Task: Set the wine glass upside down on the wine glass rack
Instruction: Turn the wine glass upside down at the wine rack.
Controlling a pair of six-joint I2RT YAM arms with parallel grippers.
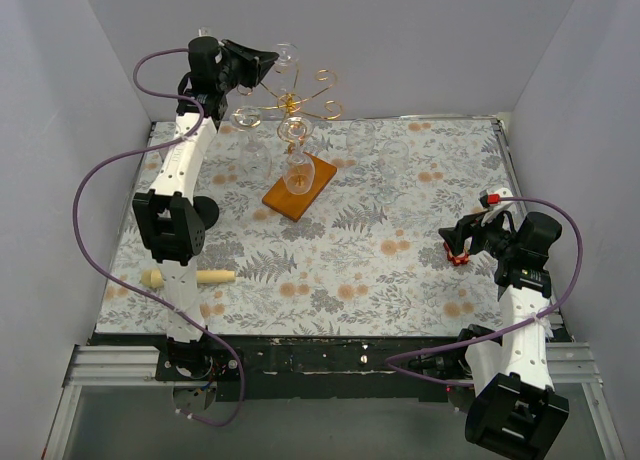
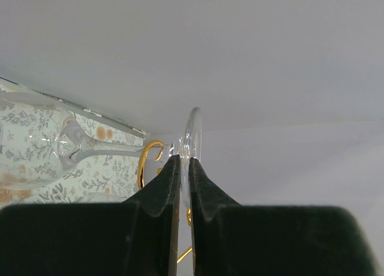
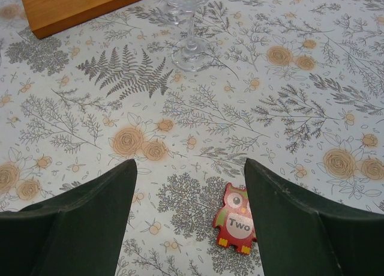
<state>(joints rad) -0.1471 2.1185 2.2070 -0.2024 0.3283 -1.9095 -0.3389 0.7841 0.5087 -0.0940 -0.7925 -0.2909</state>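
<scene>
So this looks like the hanging step itself. The left gripper (image 2: 185,159) is up at the top of the wine glass rack (image 1: 290,104), pinched tight on the thin edge of the wine glass (image 2: 78,145) foot, and the stem runs from there off to the bowl. In the left wrist view one gold curl (image 2: 141,163) of the rack sits just beside the foot, on the stem side, so the glass is right at the rack. I honestly can't tell if the stem is inside the curl yet or just next to it. My guess for the next move: ease the stem through the gap in that curl, let the foot settle onto the wire so the bowl hangs down, and only then let go. It's thin glass held by its rim, so go slow with no twisting. The right gripper (image 3: 189,163) is out of this one, jaws spread wide over the floral cloth near a little red owl token (image 3: 236,218), holding nothing.
</scene>
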